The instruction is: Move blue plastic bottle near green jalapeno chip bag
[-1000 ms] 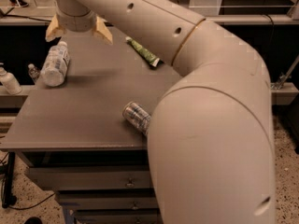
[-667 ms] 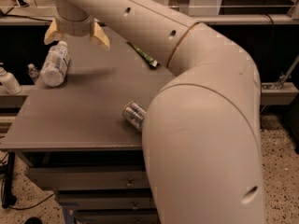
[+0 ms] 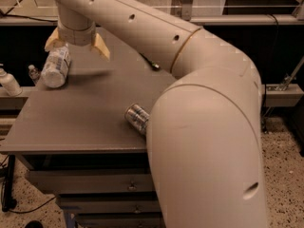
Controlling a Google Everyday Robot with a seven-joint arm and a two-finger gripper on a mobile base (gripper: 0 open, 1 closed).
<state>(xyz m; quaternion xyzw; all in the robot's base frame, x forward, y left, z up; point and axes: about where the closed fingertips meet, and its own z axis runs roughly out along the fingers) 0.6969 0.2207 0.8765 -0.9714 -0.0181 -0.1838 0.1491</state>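
Note:
The blue plastic bottle (image 3: 55,67) lies on its side at the far left of the grey table (image 3: 80,113), its pale label showing. My gripper (image 3: 77,43) hangs just above and to the right of it, open, with its tan fingers (image 3: 101,47) spread. The left finger is over the bottle's top end. The green jalapeno chip bag (image 3: 152,64) is almost fully hidden behind my arm; only a dark sliver shows near the table's back.
A shiny metal can (image 3: 137,118) lies on its side near the table's front middle, right against my arm. A small white pump bottle (image 3: 9,82) and another small bottle (image 3: 32,72) stand left of the table. Drawers sit under the tabletop.
My gripper has moved down and its left finger is now over the bottle's top end. My arm has swung across and now covers most of the chip bag. The bottle and can have not moved.

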